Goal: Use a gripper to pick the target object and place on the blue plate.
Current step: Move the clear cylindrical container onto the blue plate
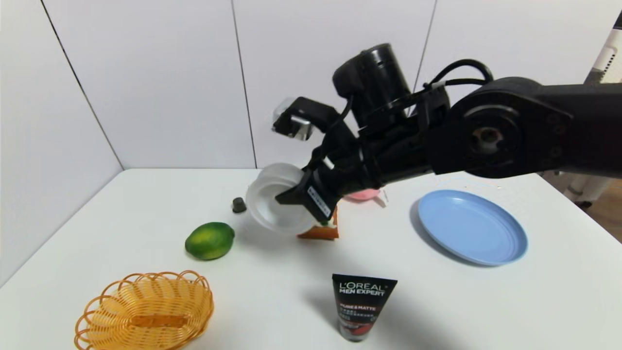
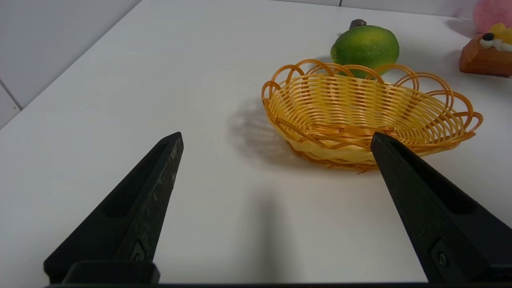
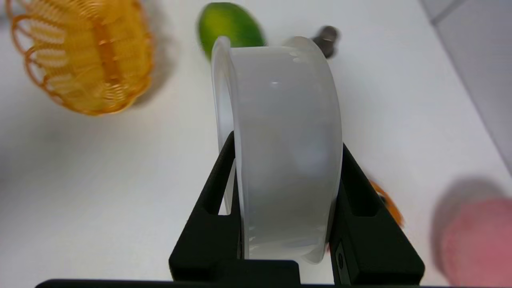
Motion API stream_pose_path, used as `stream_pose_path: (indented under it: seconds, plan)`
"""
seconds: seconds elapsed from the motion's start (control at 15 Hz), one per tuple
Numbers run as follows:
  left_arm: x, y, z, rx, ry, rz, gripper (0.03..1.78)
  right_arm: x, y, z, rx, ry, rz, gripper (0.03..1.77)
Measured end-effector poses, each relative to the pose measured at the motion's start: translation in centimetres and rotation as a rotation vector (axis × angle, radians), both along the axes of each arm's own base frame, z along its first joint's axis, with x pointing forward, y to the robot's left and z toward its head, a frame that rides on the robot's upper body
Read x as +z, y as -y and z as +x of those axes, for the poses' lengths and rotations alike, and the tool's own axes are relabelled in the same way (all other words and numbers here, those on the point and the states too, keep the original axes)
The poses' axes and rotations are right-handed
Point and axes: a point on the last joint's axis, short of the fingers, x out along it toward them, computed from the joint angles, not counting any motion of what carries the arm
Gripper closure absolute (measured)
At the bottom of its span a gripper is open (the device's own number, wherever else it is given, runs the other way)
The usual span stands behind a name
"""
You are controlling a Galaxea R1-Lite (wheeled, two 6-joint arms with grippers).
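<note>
Starting at your left, the orange wicker basket (image 1: 145, 311) sits at the table's near corner, with the left gripper (image 2: 276, 140) hovering just before it, its black fingers spread wide and holding nothing. Next comes the green lime (image 1: 210, 240), then a small dark cap (image 1: 238, 205) behind it. At centre, your right gripper (image 3: 285, 200) is clamped on the round translucent-white plastic tub (image 1: 278, 204), one finger against each flat face, the tub turned on edge and lifted clear of the white table (image 1: 486, 301). A black L'Oréal tube (image 1: 362, 306) stands nearer you. The wide light-blue plastic plate (image 1: 471, 226) lies well apart, to the right.
</note>
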Motion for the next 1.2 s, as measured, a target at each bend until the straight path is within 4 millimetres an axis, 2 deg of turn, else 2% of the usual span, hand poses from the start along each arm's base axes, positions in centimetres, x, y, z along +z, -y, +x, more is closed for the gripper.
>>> stream_pose_path:
  seconds: [0.13, 0.4, 0.6, 0.8, 0.93, 1.2]
  plan:
    - [0.0, 0.0, 0.0, 0.0, 0.0, 0.0, 0.12, 0.9, 3.0, 1.3, -0.083, 0.007, 0.016, 1.23]
    - [0.0, 0.0, 0.0, 0.0, 0.0, 0.0, 0.12, 0.7, 11.5, 3.3, -0.311, -0.027, -0.008, 1.23]
    - [0.0, 0.0, 0.0, 0.0, 0.0, 0.0, 0.12, -0.7, 18.9, 3.3, -0.519, -0.089, -0.04, 1.23]
    - [0.0, 0.0, 0.0, 0.0, 0.0, 0.0, 0.12, -2.2, 24.5, 2.5, -0.696, -0.145, -0.055, 1.23]
    - [0.0, 0.0, 0.0, 0.0, 0.0, 0.0, 0.12, -2.9, 26.9, 2.2, -0.776, -0.17, -0.059, 1.23]
    - [0.0, 0.0, 0.0, 0.0, 0.0, 0.0, 0.12, -4.4, 28.7, 3.3, -0.835, -0.16, -0.051, 1.23]
